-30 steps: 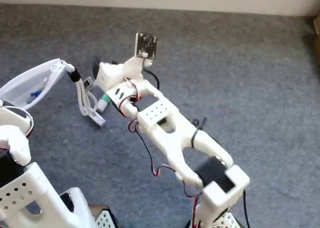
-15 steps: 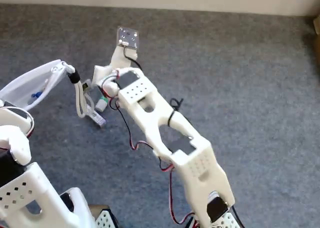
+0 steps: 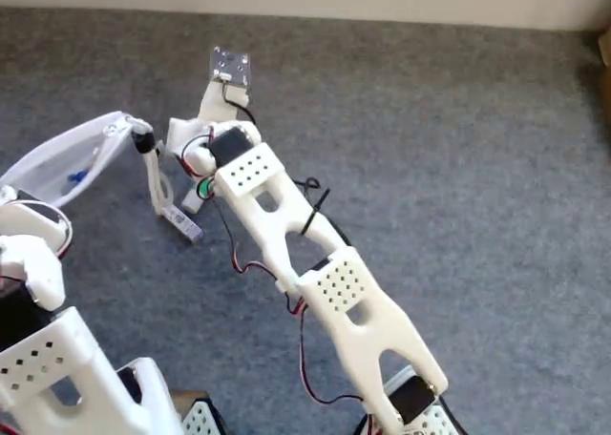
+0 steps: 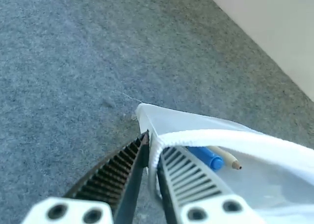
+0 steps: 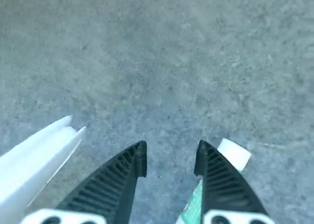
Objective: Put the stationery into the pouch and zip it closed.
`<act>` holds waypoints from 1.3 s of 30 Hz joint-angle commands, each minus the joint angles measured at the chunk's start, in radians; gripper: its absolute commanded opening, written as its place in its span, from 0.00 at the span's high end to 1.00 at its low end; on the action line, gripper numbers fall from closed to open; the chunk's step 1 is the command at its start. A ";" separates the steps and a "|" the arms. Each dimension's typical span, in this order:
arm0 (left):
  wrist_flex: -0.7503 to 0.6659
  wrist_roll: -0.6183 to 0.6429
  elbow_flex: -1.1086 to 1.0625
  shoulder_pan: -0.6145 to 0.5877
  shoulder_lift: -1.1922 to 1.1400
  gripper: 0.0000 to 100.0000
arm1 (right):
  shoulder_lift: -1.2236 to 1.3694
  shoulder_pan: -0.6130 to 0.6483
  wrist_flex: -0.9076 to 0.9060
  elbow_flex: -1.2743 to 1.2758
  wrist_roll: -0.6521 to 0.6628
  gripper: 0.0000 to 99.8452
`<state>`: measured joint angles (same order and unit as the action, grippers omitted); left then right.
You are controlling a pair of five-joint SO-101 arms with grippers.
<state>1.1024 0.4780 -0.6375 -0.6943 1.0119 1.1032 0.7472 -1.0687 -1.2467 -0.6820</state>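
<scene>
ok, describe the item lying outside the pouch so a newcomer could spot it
On the grey carpet, find the white pouch at the high view's left; the right gripper hangs open near its end. Beside that gripper lies a short tube: white cap, green-and-white body, unlike the blue pen inside the pouch.

Soft, even daylight fills the scene; shadows on the carpet (image 3: 477, 120) are faint.

No legible text, no numbers (anywhere)
</scene>
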 commanded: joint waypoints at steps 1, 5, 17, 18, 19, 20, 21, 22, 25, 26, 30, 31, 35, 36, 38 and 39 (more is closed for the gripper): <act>-0.034 0.011 0.018 0.024 0.027 0.99 | -0.015 -0.018 -0.005 -0.074 -0.005 0.85; -0.034 0.011 0.018 0.024 0.027 0.99 | -0.001 -0.038 -0.015 -0.071 -0.005 0.85; -0.034 0.009 0.018 0.024 0.027 0.99 | 0.081 -0.039 -0.232 -0.053 -0.003 0.85; -0.034 0.009 0.018 0.024 0.027 0.99 | 0.085 -0.042 -0.265 -0.054 -0.003 0.85; -0.034 0.009 0.018 0.024 0.027 0.99 | 0.088 -0.044 -0.300 -0.056 -0.003 0.85; -0.034 0.009 0.018 0.024 0.027 0.99 | 0.088 -0.044 -0.334 -0.058 -0.003 0.85; -0.034 0.008 0.018 0.024 0.027 0.99 | 0.082 -0.044 -0.363 -0.058 -0.003 0.85; -0.034 0.008 0.018 0.024 0.027 0.99 | 0.073 -0.045 -0.387 -0.058 -0.003 0.85; -0.034 0.008 0.018 0.024 0.027 0.99 | 0.056 -0.047 -0.418 -0.058 -0.003 0.85; -0.034 0.008 0.018 0.024 0.027 0.99 | 0.054 -0.047 -0.417 -0.058 -0.003 0.85; -0.034 0.008 0.016 0.024 0.027 0.99 | 0.054 -0.048 -0.415 -0.054 -0.003 0.85; -0.034 0.008 0.016 0.024 0.027 0.99 | 0.054 -0.048 -0.415 -0.053 -0.003 0.85; -0.034 0.008 0.016 0.024 0.027 0.99 | 0.058 -0.048 -0.421 -0.047 -0.003 0.88; -0.034 0.008 0.016 0.024 0.027 0.99 | 0.058 -0.048 -0.423 -0.047 0.005 0.91; -0.034 0.008 0.016 0.024 0.027 0.99 | 0.056 -0.048 -0.423 -0.047 0.061 0.99; -0.034 0.008 0.016 0.024 0.027 0.99 | 0.056 -0.048 -0.424 -0.047 0.084 1.00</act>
<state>1.1024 0.4780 -0.6375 -0.6943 1.0119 1.1968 0.7089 -1.4676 -1.2912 -0.6605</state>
